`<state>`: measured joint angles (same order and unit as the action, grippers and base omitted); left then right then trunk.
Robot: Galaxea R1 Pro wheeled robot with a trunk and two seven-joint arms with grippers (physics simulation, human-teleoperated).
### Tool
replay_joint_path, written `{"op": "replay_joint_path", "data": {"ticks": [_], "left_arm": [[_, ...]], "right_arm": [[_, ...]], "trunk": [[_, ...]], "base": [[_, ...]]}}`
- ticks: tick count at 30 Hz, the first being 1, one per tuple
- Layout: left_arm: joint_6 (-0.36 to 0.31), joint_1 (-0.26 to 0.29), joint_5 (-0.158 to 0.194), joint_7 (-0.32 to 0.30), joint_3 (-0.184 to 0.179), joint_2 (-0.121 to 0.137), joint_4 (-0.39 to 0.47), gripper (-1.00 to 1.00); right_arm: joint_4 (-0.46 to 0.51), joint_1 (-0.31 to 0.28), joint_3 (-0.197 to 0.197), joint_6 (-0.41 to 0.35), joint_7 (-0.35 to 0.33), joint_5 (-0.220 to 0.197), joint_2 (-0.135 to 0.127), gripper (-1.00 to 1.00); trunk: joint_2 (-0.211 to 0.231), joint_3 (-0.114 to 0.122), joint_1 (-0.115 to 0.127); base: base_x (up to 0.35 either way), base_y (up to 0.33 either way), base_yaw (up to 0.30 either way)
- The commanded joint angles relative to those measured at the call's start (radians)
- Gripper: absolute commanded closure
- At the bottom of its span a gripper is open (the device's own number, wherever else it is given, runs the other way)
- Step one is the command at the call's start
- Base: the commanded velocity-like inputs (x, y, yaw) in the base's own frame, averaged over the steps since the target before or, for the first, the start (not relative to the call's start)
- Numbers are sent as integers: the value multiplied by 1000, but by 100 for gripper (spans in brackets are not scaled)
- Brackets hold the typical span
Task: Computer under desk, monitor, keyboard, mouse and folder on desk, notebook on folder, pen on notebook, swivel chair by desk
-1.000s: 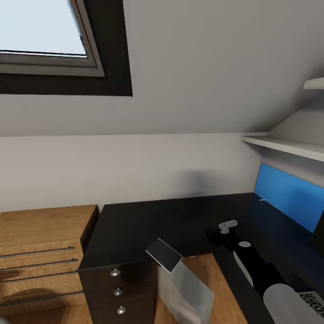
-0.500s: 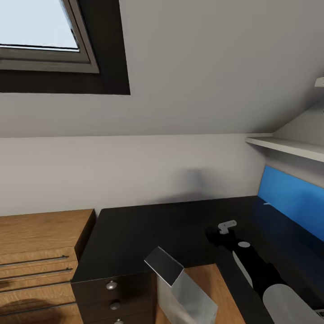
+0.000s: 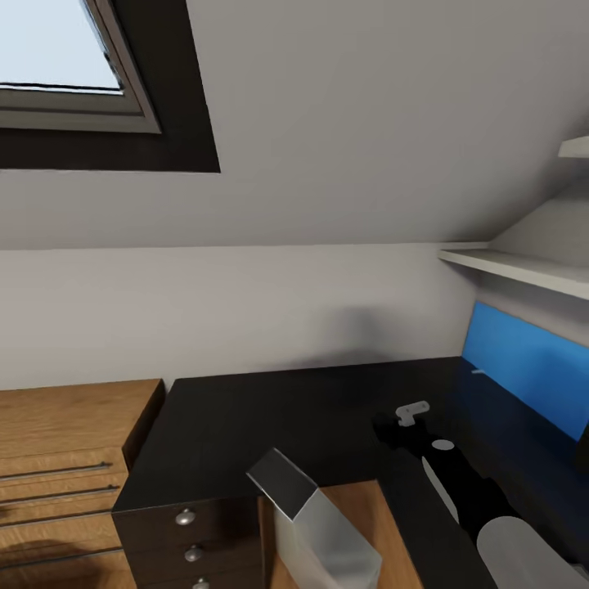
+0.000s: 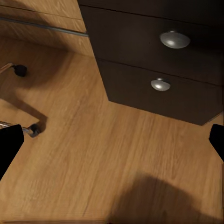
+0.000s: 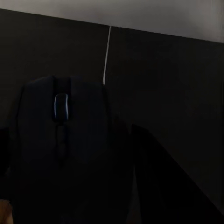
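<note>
Mouse (image 5: 63,140): riding in right claw (image 3: 398,429), fingers pinching its two flanks, scroll wheel facing the wrist camera. Hanging just above the desk (image 3: 270,417), over the right stretch of the black top, with the blue back panel (image 3: 523,368) further right.

Handling, as a judgement: looking light, rigid, smooth-shelled and rounded, so likely to be slipping or twisting if squeezed on the curved top. Gripping across the flatter flanks near the middle seeming safest. Lowering flat onto the top rather than dropping.

Left claw (image 4: 112,144): gaping wide, carrying nothing, pointing down at the wooden floor (image 4: 116,158) beside the drawers (image 4: 154,88) with round knobs. Chair casters (image 4: 32,129) showing close by.

Computer (image 3: 323,523): standing on the floor in the crook of the desk, just right of the drawers. Cannot tell whether properly under the top.

Wooden chest (image 3: 65,442): sitting left of the desk.
</note>
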<state>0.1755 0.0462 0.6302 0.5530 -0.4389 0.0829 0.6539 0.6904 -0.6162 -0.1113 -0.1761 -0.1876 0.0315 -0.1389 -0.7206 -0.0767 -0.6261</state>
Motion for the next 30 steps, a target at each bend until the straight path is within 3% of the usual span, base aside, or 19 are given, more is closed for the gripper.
{"op": "replay_joint_path", "data": {"ticks": [1,16,22,27,30], "left_arm": [[6,1,11,7,-8,1,1,-100],[6,1,11,7,-7,1,0,-100],[6,1,11,8,-9,1,0,-100],[6,1,11,7,-9,1,0,-100],[5,1,11,7,-9,1,0,-100]], "right_arm": [[2,0,-2,-7,-1,0,-1,100],[5,1,3,-5,-3,4,-11,100],[1,1,4,-9,-4,5,-62,100],[-78,2,4,-8,-4,6,-99,100],[-114,3,4,-9,-11,4,-139,100]], "trunk": [[-1,-2,0],[-1,-2,0],[-1,-2,0],[-1,-2,0],[-1,-2,0]], "base": [[0,-190,106],[0,-21,19],[0,0,0],[0,0,0],[0,0,0]]}}
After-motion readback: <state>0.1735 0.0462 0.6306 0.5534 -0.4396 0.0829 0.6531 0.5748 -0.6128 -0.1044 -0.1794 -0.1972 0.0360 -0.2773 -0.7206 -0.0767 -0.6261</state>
